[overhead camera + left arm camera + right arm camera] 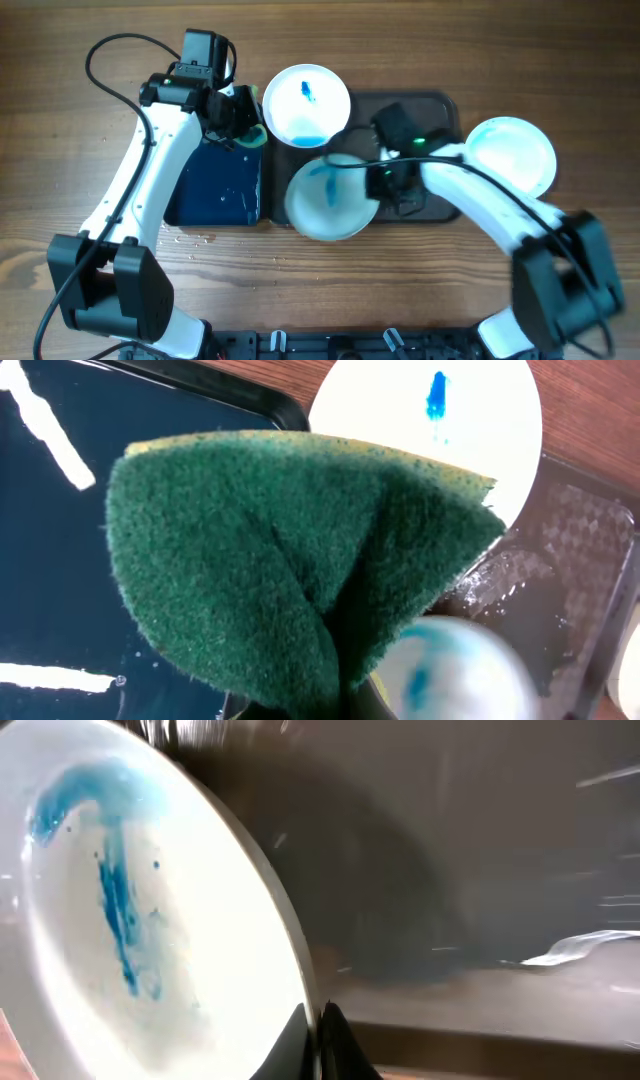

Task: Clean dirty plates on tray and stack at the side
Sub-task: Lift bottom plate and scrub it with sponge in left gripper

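Note:
My right gripper (378, 184) is shut on the rim of a white plate (330, 196) smeared with blue, held tilted over the front left of the dark tray (440, 110). In the right wrist view the plate (130, 920) fills the left, pinched between my fingers (320, 1020). A second white plate (306, 104) with a blue mark lies at the tray's back left; it also shows in the left wrist view (450, 420). My left gripper (243, 122) is shut on a green sponge (290, 560), folded, just left of that plate.
A dark blue tray (215, 185) with water lies at the left under my left arm. A white plate (512, 152) lies on the wooden table right of the dark tray. Water drops lie in front of the blue tray (190, 238).

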### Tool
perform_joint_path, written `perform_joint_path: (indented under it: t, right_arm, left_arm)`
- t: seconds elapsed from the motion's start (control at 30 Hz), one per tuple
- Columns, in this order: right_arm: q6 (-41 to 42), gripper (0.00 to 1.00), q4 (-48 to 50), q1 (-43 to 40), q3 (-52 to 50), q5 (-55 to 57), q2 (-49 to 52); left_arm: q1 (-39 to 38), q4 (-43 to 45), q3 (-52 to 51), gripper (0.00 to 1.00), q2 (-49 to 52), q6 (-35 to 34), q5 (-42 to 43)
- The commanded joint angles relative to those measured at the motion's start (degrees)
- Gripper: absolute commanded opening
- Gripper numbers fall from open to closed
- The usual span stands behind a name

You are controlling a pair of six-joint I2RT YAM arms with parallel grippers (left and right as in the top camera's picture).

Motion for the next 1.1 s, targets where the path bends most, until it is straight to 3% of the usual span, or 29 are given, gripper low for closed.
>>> perform_joint_path:
  t: [0.0,0.23,0.37,0.73,1.07]
  right_arm:
    - [3.13,0.04,-0.37,-5.84,-1.46,5.4,-4.04]
    - [-0.9,0.04,12.37,-14.45,-14.93,-6.97,-3.34]
    - [-4.39,0.04,16.94,-14.95,-19.74,-8.59,-3.34]
    - [-4.66,0.04,18.91,-15.5,-20.02,-8.44,-3.34]
    - [-17.68,0.04,28.79,-21.86,-20.02,-8.98,-3.34]
  left_arm:
    - [-3.8,0.59,-0.04,0.04,-0.72,1.29,1.77]
    - [-13.92,5.14,-0.04,0.04,1.11,1.27,1.97]
    - [-17.42,7.23,-0.04,0.04,4.52,1.27,6.78]
    - [-25.46,14.32,-0.04,0.04,15.82,1.05,9.31]
    - [-26.08,16.33,-0.04,0.04,22.36,1.07,9.33]
